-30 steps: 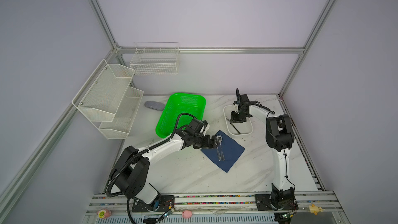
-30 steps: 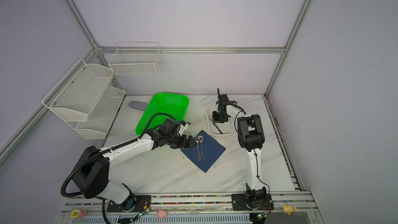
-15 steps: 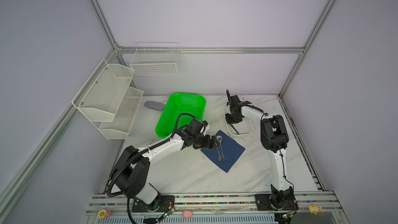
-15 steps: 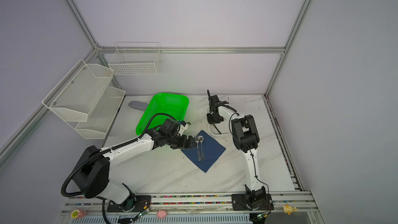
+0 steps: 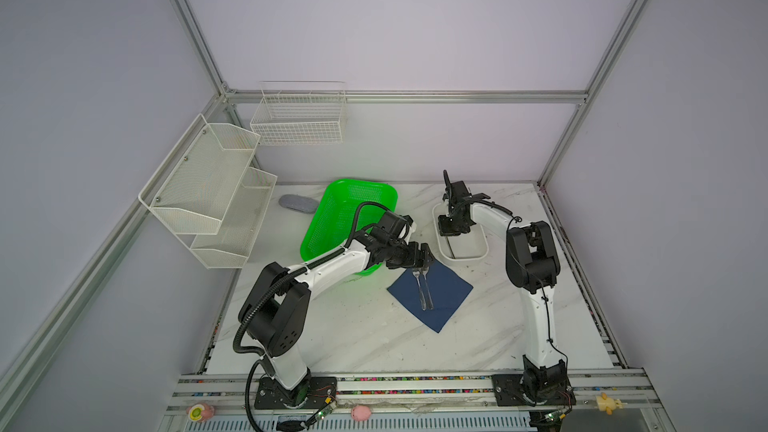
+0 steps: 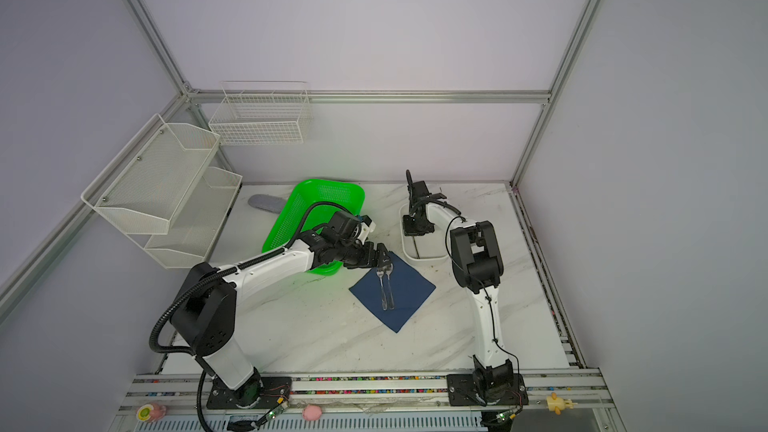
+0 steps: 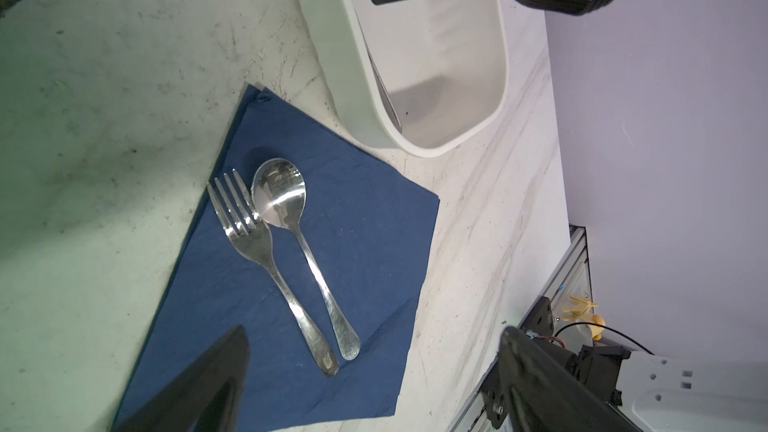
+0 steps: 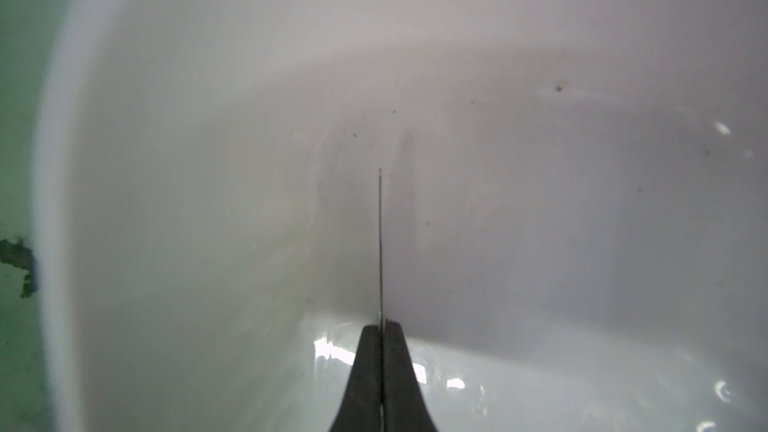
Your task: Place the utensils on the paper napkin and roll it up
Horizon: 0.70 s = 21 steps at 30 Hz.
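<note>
The navy paper napkin lies flat on the marble table. On it a fork and a spoon rest side by side. My left gripper hovers open at the napkin's far corner, just above the utensils' heads, holding nothing. My right gripper is down in the white tray, shut on the knife, which shows edge-on as a thin line.
A green basket stands behind my left arm, next to the napkin. A grey oval object lies at the back left. White mesh shelves and a wire basket hang on the walls. A metal rail runs along the front edge.
My right gripper has turned slightly and closed on the knife. The left gripper has risen a little and moved sideways; the fork, the spoon and the napkin have not moved.
</note>
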Each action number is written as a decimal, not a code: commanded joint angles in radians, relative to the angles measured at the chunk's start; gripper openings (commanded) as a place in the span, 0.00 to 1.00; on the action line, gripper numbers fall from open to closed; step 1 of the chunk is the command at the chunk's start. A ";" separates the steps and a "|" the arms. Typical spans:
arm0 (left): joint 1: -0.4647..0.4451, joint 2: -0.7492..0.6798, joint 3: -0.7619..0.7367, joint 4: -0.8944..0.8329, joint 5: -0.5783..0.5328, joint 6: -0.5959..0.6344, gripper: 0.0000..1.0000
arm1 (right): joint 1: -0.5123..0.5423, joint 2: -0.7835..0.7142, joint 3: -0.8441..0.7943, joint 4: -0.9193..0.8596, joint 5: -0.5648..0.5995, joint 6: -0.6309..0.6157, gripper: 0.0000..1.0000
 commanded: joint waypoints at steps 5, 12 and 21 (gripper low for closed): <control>-0.008 -0.029 0.069 0.010 -0.007 -0.010 0.92 | -0.045 -0.057 -0.056 -0.006 0.030 0.013 0.00; -0.008 -0.131 -0.011 0.054 -0.053 -0.031 0.92 | -0.083 -0.302 -0.118 0.077 -0.016 0.016 0.00; -0.008 -0.278 -0.140 0.138 -0.054 -0.082 0.92 | -0.122 -0.547 -0.248 0.153 -0.278 0.047 0.00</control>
